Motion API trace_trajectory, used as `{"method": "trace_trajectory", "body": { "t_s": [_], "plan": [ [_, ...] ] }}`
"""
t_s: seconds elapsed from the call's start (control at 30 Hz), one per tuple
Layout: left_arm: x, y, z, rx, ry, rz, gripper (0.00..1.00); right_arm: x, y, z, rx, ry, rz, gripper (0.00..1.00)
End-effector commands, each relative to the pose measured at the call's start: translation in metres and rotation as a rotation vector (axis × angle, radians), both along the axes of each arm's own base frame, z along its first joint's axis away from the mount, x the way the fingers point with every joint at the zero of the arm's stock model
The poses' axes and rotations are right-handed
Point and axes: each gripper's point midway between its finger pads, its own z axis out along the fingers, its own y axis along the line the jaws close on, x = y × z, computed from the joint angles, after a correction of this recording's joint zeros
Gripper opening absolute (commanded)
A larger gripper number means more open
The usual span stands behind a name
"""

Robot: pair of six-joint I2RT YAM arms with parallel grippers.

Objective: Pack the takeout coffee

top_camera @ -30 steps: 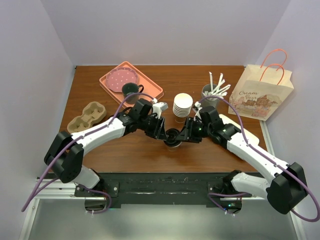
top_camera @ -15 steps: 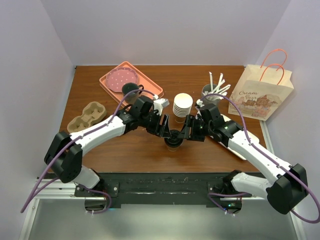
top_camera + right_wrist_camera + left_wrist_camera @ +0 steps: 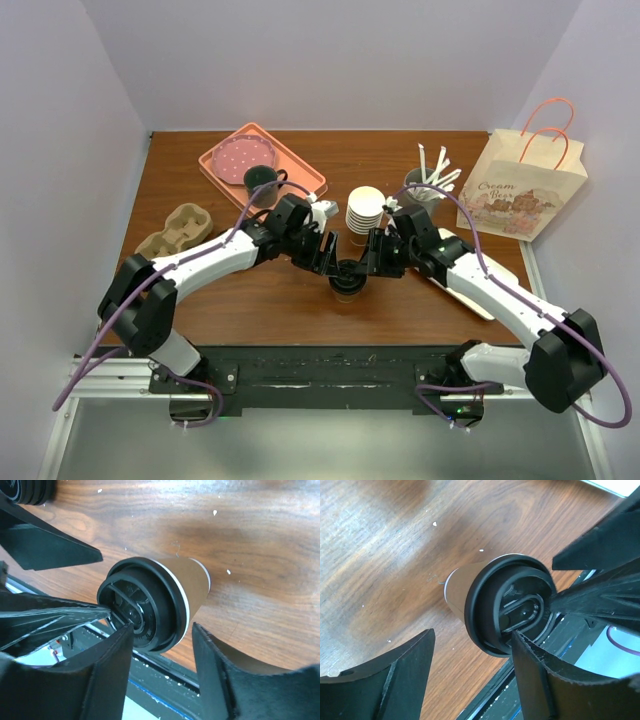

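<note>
**Both jaws spreading over the coffee**

At 9 o'clock the moulded pulp carrier (image 3: 175,232) is sitting, ridged and beige. My left gripper (image 3: 330,263) is standing wide, wider than a second ago, and gripping nothing. It is hanging just at 10 o'clock of the takeout coffee (image 3: 347,282). That kraft-paper cup with its round black plastic lid is standing upright near the middle of the wood-grain table (image 3: 290,305), a touch toward 6 o'clock, unmoved. My right gripper (image 3: 368,263), at the cup's 2 o'clock, is also gaping wider and empty. At 3 o'clock the paper bag (image 3: 525,190) is reading "Cream Bear".
</note>
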Motion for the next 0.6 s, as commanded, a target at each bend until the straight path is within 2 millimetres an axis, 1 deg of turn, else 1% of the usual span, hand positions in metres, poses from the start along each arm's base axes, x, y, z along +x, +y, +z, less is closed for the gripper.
{"method": "trace_trajectory", "body": {
  "t_s": [0.0, 0.03, 0.07, 0.13, 0.17, 0.23, 0.3, 0.33, 0.4, 0.47, 0.5, 0.53, 0.57],
  "plan": [
    [0.006, -0.007, 0.000, -0.016, -0.032, -0.016, 0.67, 0.006, 0.003, 0.000, 0.026, -0.052, 0.022, 0.46],
    [0.004, -0.006, -0.004, -0.011, -0.027, -0.016, 0.67, 0.006, 0.002, -0.001, 0.028, -0.056, 0.020, 0.43],
    [0.004, -0.005, -0.005, -0.012, -0.026, -0.013, 0.66, 0.004, -0.001, -0.007, 0.016, -0.050, 0.019, 0.41],
    [0.002, -0.003, -0.009, -0.004, -0.017, -0.006, 0.66, 0.002, -0.002, -0.011, 0.013, -0.050, 0.024, 0.40],
    [0.002, -0.002, -0.011, -0.001, -0.015, -0.001, 0.66, -0.001, -0.005, -0.018, 0.007, -0.037, 0.025, 0.40],
    [0.000, 0.001, -0.015, 0.009, -0.011, 0.008, 0.66, -0.004, -0.006, -0.026, 0.003, -0.030, 0.032, 0.39],
    [-0.002, 0.003, -0.017, 0.015, -0.006, 0.012, 0.66, -0.004, -0.007, -0.028, 0.007, -0.034, 0.033, 0.38],
    [-0.002, 0.004, -0.017, 0.016, -0.005, 0.016, 0.65, -0.007, -0.008, -0.033, 0.004, -0.027, 0.034, 0.35],
    [-0.002, 0.006, -0.017, 0.022, -0.003, 0.032, 0.65, -0.007, -0.007, -0.034, 0.015, -0.039, 0.045, 0.34],
    [-0.003, 0.010, -0.016, 0.030, -0.001, 0.050, 0.65, -0.010, -0.009, -0.042, 0.011, -0.024, 0.049, 0.33],
    [-0.003, 0.013, -0.017, 0.039, 0.001, 0.070, 0.65, -0.011, -0.005, -0.042, 0.032, -0.026, 0.061, 0.33],
    [-0.004, 0.016, -0.016, 0.045, 0.003, 0.082, 0.65, -0.015, -0.006, -0.049, 0.030, -0.008, 0.066, 0.33],
    [-0.004, 0.018, -0.016, 0.052, 0.004, 0.098, 0.65, -0.016, -0.004, -0.050, 0.041, -0.004, 0.076, 0.33]
  ]
}}
